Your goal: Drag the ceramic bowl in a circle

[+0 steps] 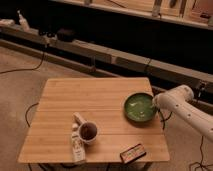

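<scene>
1. The ceramic bowl [139, 108] is green, round and shiny, with a darker rim. It sits flat on the right side of the desk [90, 95], about halfway between the far edge and the near edge. Its right rim is very close to the desk's right edge.
2. The gripper [153, 105] is at the right rim of the bowl, reaching a little over it. I cannot tell how far open it is. I also cannot tell if it has hold of the bowl or only touches it.
3. The white arm [186, 106] comes in from the right. It bends just past the desk's right edge and goes down toward the near right corner of the view.
4. A small white mug [89, 132] with something dark inside stands to the left of the bowl and nearer to me. The two are well apart.
5. A long white thing [78, 147] lies just left of the mug and reaches toward the near edge. I cannot tell what it is.
6. A small dark box [132, 152] lies at the near edge of the desk, to the right of the mug and nearer than the bowl.
7. The desk is light wood with plank lines running left to right.
8. A black cable [30, 68] lies on the floor at the far left.
</scene>
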`<state>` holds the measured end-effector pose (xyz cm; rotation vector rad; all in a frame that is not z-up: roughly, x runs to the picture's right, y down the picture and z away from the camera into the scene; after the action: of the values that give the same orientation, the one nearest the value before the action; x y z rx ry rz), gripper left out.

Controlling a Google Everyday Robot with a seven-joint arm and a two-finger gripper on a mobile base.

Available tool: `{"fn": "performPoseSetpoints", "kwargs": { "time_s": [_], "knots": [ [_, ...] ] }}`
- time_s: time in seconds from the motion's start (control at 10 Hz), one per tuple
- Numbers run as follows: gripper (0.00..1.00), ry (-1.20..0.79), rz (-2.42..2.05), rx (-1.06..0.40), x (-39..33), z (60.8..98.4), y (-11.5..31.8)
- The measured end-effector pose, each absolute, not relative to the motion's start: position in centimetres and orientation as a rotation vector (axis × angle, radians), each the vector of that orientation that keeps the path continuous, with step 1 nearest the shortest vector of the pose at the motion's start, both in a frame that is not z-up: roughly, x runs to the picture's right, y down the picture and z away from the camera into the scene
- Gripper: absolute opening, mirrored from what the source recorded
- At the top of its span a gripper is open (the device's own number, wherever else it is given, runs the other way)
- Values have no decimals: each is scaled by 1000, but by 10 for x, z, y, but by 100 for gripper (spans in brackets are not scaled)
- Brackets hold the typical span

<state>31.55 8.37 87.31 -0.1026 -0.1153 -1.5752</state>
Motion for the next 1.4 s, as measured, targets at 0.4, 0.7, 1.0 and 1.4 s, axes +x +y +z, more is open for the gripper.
{"fn": "performPoseSetpoints", "kwargs": {
  "time_s": [0.4, 0.7, 1.0, 1.4],
  "knots": [
    [6, -157, -1571, 34, 267, 896, 75],
    [6, -288, -1532, 122, 223, 907, 95],
    [6, -468, -1575, 200, 176, 884, 113],
    [6, -593, -1679, 155, 182, 844, 140]
  ]
}}
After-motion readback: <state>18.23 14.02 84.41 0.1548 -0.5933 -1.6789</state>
